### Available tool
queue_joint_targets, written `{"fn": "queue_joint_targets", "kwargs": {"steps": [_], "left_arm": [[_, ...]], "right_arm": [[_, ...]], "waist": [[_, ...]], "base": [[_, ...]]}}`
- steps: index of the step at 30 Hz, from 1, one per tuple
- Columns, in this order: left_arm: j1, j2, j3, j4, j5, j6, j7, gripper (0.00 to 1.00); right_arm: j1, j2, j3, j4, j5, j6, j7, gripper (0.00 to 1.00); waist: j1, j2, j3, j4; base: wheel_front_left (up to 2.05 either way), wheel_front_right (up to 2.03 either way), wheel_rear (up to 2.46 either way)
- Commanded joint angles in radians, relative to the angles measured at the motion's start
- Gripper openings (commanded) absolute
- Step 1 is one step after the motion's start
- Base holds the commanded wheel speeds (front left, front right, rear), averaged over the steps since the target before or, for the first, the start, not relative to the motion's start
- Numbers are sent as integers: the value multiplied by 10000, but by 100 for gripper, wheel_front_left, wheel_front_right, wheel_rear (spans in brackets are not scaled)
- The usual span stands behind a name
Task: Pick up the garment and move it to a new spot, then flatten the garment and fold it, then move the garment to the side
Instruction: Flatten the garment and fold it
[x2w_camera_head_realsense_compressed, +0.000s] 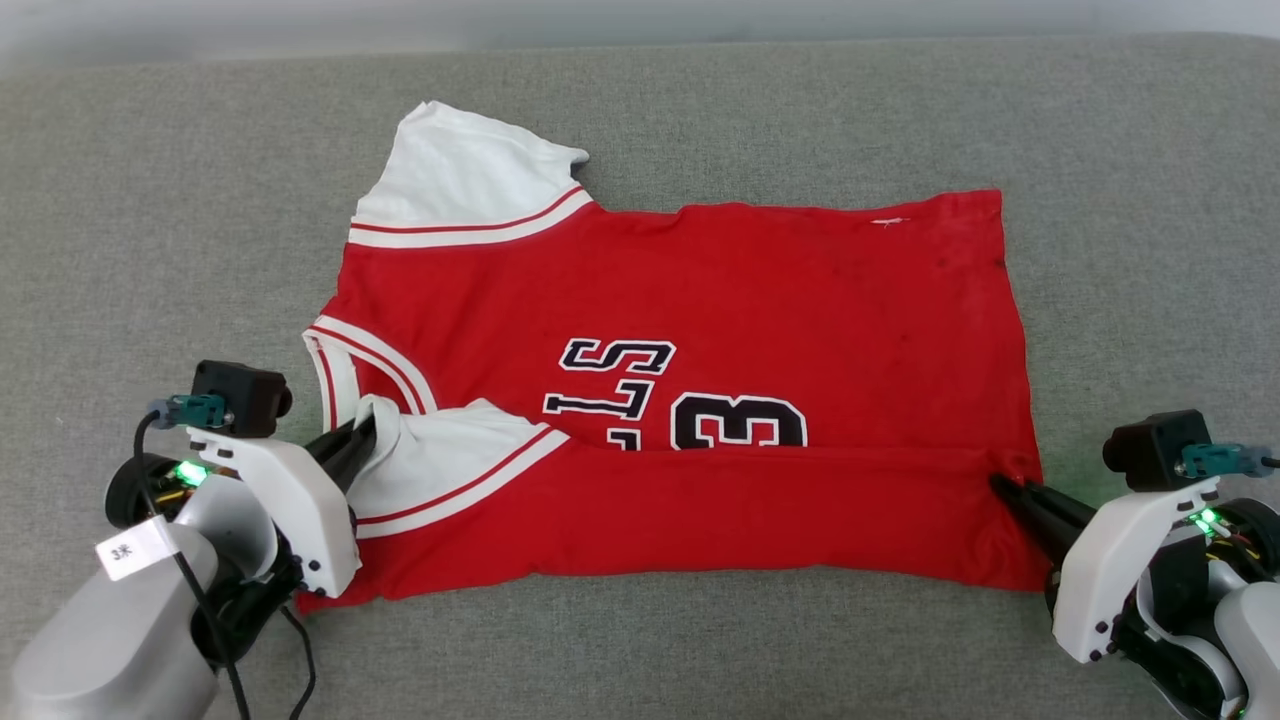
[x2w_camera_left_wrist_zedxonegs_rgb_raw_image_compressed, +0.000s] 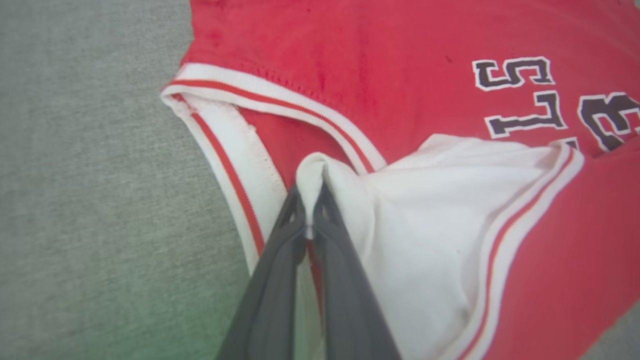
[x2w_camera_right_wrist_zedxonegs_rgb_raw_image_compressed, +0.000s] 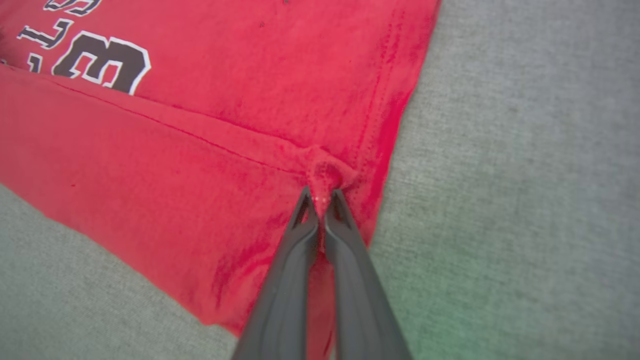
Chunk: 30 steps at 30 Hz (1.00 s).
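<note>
Red and white, the garment (x2w_camera_head_realsense_compressed: 760, 300) is lying spread on the grey fabric surface (x2w_camera_head_realsense_compressed: 150, 200). At its eight o'clock the left gripper (x2w_camera_head_realsense_compressed: 365, 432) is pinching the white sleeve (x2w_camera_head_realsense_compressed: 440, 455), jaws closed on cloth; at four o'clock the right gripper (x2w_camera_head_realsense_compressed: 1000, 487) is clamping the red hem (x2w_camera_head_realsense_compressed: 1018, 462) likewise.

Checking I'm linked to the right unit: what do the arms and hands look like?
The left hand and right hand each have two long, tapering dark grey fingers on a white shell, with a black camera block, teal plug and green light. The forearms are pale grey; the left one carries a white tag and a black cable.
</note>
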Motion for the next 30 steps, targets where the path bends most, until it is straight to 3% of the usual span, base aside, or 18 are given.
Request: {"fn": "queue_joint_targets", "kwargs": {"steps": [1, 6, 7, 8, 9, 10, 19, 25, 30], "left_arm": [[-155, -150, -119, 258, -34, -71, -46, 0], [-384, -389, -353, 853, -58, -169, -270, 0], [-453, -414, -380, 961, -68, -171, -308, 61], [-524, -410, -385, 1060, -16, -177, -358, 100], [-524, -410, -385, 1060, -16, -177, -358, 100], [-589, -427, -373, 1150, -2, -181, -419, 100], [-1036, -261, -371, 1149, -272, -223, -164, 100], [-1247, 199, -647, 745, -558, -230, 1181, 100], [-1438, 606, -993, 276, -976, -227, 3027, 100]], "right_arm": [[-128, 103, 57, 157, -62, -13, -15, 0], [-203, 274, 98, 396, -74, -11, -99, 0], [-222, 279, 79, 408, -85, -11, -133, 37], [-222, 295, 49, 408, -84, -12, -176, 88], [-222, 295, 49, 408, -84, -12, -176, 88], [-216, 318, -7, 359, -61, -12, -248, 100], [241, 225, -555, -301, -164, -10, -300, 100], [551, 265, -827, -595, -257, -10, -83, 100], [789, 403, -977, -773, -357, -10, 29, 100]], "waist": [[-1, 0, 4, -2], [-1, 0, -104, 39], [-1, 0, -147, 62], [-1, 0, -208, 89], [-1, 0, -208, 89], [-1, 0, -269, 116], [-1, 0, -1083, 396], [-1, 0, -1560, 533], [-1, 0, -1787, 627]], "base": [[0, 0, 0], [0, 0, 0], [0, 0, 0], [0, 0, 0], [0, 0, 0], [0, 0, 0], [0, 0, 0], [0, 0, 0], [0, 0, 0]]}}
